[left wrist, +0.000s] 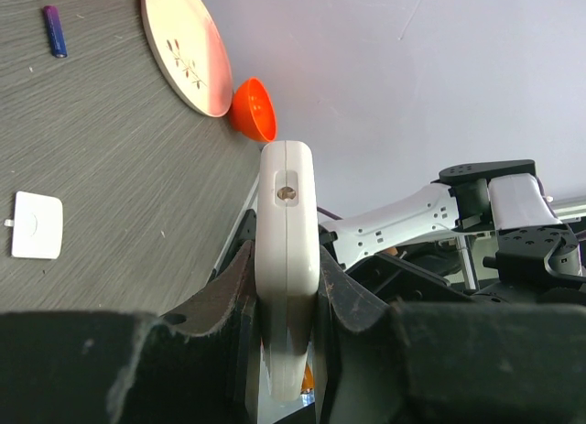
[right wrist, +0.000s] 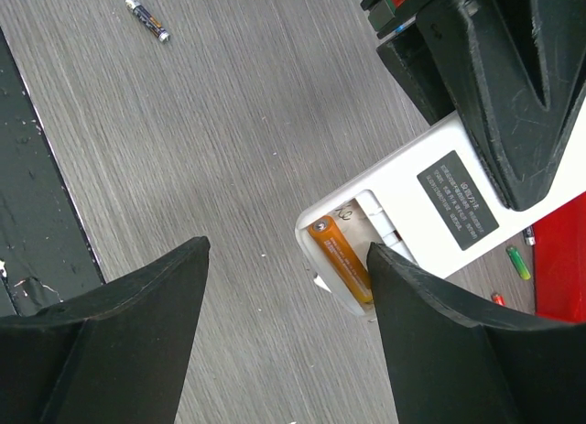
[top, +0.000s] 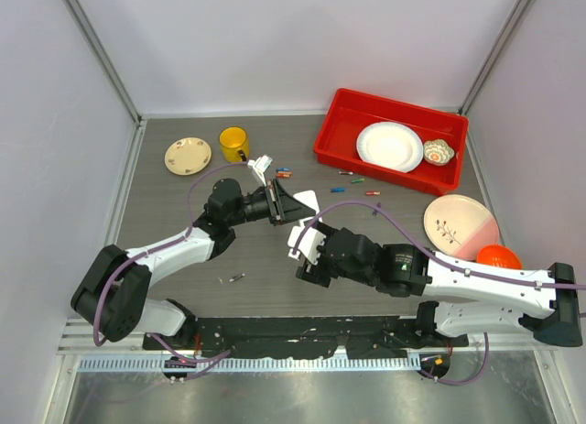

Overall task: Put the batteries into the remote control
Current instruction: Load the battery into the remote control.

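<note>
Mid-desk, the left claw (top: 277, 207) is clenched on the remote control (top: 306, 202), with the handset's plain white back turned up toward the right wrist camera. The left wrist view shows the handset edge-on, pinched between both fingers (left wrist: 229, 296). Its battery bay stands open at the free end. One orange battery (right wrist: 341, 259) lies in the bay, near a black label (right wrist: 458, 200) on the back.

The right claw (right wrist: 286, 250) hangs released over the grey desk (top: 183, 250) at the remote's 5 o'clock. Its jaws are spread wide and hold nothing, and one fingertip overlaps the open bay in its own camera's view.

The white battery cover (left wrist: 37, 224) lies flat on the desk, apart from the handset. Loose batteries (top: 357, 179) in blue, red, orange and green are scattered at the remote's 1 to 3 o'clock, between it and the red bin (top: 334, 135). A lone battery (top: 236, 278) lies well apart at the remote's 7 o'clock.

The bin, at the desk's 1 o'clock, holds a white plate (top: 389, 146) and a small patterned bowl (top: 439, 152). A pink plate (top: 461, 226) and an orange bowl (top: 498, 257) sit at the 3 o'clock edge. A yellow mug (top: 233, 144) and a cream plate (top: 188, 156) stand at 11 o'clock.
</note>
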Controlling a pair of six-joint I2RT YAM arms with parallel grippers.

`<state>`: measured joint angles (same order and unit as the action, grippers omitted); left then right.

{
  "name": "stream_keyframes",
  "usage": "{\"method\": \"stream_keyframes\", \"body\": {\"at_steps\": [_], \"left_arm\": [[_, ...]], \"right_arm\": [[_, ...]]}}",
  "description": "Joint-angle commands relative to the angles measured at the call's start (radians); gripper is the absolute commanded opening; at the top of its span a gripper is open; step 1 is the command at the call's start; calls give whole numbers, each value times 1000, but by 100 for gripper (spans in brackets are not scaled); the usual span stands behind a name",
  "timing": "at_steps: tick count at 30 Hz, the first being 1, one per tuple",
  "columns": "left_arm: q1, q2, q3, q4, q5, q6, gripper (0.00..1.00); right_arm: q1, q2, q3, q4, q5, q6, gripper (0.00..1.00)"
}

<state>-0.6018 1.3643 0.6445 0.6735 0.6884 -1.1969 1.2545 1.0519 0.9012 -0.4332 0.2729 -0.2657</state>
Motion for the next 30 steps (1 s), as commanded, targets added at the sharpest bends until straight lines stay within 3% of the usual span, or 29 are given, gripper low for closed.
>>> {"method": "stream_keyframes", "body": {"at_steps": [1,6,13,23,30], "left_arm": [[-46,-16,-25,-46,172,0,0],[-46,-24,-20,-48,169,-6,0],[-46,-27,-9,-51,174,-16,0],[-46,1,-9,-29,157,-24,0],[-43,19,-12,9,140,-35,0]], "right_arm": [[-49,-32,93,263,144,-11,77],[-58,-6,133,228,152,39,86],[-67,8,203,153,134,131,88],[-82,-67,142,168,143,170,88],[-141,-171,56,243,201,377,88]]}}
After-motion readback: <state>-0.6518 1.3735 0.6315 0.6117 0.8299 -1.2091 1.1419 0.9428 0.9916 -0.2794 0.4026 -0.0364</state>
